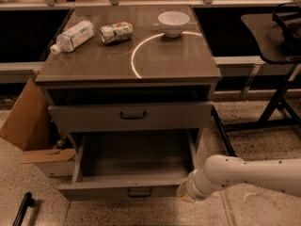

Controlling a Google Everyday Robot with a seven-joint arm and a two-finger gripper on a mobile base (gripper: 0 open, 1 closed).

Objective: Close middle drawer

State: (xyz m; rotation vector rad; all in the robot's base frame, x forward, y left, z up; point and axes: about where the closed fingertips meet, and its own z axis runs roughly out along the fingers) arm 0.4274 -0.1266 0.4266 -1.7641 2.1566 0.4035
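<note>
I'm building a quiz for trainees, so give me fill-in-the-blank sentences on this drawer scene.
The middle drawer is ____, not shut.
The hand sits by that drawer's front ____ corner, seen from the camera.
On the cabinet top, a ____ lies between the bottle and the bowl.
Missing words: open; right; can.

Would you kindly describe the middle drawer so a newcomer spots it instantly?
Find the grey cabinet holding a bowl, can and bottle. Under its bar-handled drawer, the middle drawer is the only one pulled out, with the end effector by its front right corner.
</note>
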